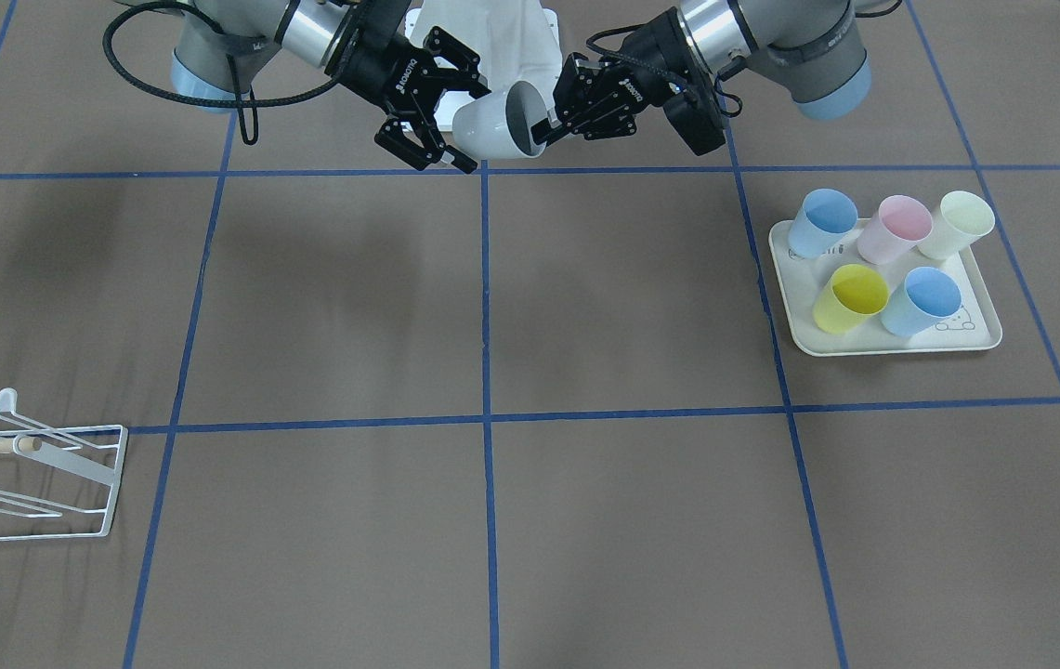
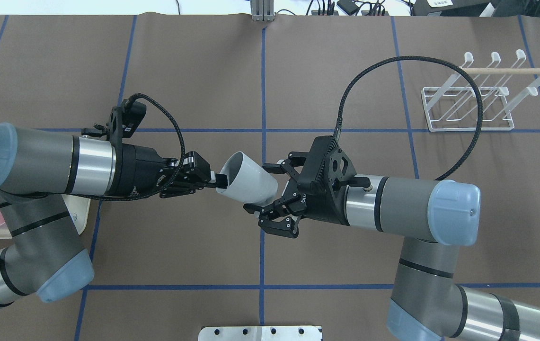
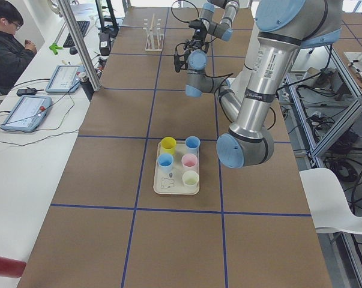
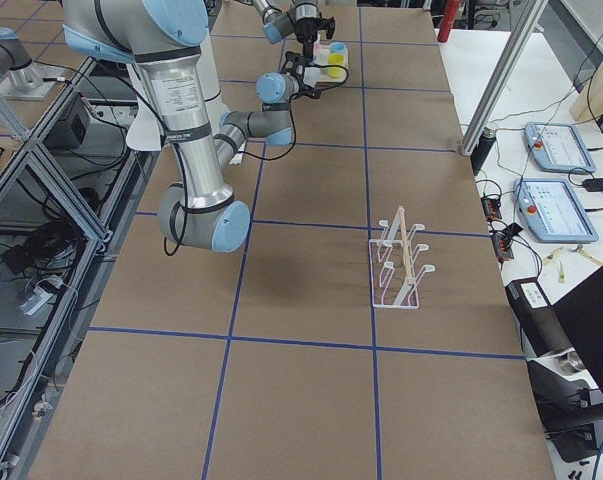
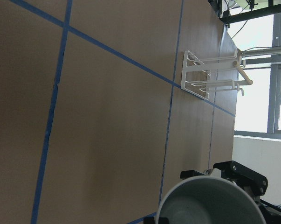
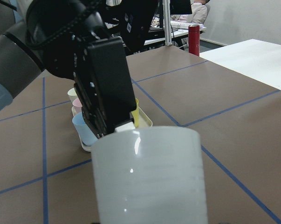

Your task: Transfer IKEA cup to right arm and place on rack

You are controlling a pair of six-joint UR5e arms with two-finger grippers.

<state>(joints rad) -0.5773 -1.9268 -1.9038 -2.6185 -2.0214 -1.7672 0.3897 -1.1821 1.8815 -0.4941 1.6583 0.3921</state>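
A white IKEA cup (image 2: 247, 182) hangs on its side above the table's middle, between both arms. My left gripper (image 2: 217, 180) is shut on the cup's rim, one finger inside the mouth. The right arm (image 2: 407, 208), with the long cable loop, faces it from the other side. Its gripper (image 2: 267, 194) is open, with the fingers spread to either side of the cup's base. In the front view the cup (image 1: 497, 121) sits between the left gripper (image 1: 543, 130) and the right gripper (image 1: 455, 116). The white wire rack (image 2: 468, 102) stands far right with nothing on it.
A cream tray (image 1: 883, 344) holds several pastel cups on my left side, and its corner (image 2: 75, 213) shows under the left arm. The rack (image 1: 28, 465) is near the table's edge in the front view. A person (image 3: 9, 42) sits at a side desk.
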